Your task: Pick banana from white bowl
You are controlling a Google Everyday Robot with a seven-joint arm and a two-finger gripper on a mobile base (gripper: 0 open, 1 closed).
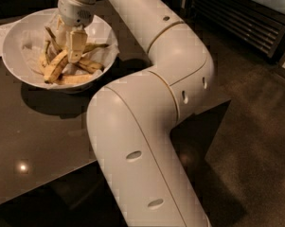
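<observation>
The banana [54, 66] is the thickest of the fruit here, yellow mottled with brown, gently curved. It lies inside the white bowl [15, 39], left of the middle, among a few thinner, browner bananas [80, 78] that fan out to its right and below it. Its long axis runs on a diagonal, the lower end toward the near-left rim and the upper end rising to the right, where it meets the gripper. Which end carries the stem I cannot tell, since the upper part is hidden behind the finger.

The gripper [72, 48] hangs at a tilt into the bowl from the wrist above, its pale near finger [76, 44] touching or just over the banana's upper end. Whether the claw is apart or clamped on the fruit I cannot tell from where I stand.

The bowl is wide, shallow and glossy, lined with crumpled white paper [100, 32]. It sits near the far-left corner of a dark, shiny table [42, 141], casting a shadow toward me. The near part of the table in front of the bowl is bare. The big white arm [146, 126] bends over the table's right edge, rising from the floor [255, 141] side, and fills the room to the right of the bowl. A dark slatted cabinet [241, 18] stands at the back right.
</observation>
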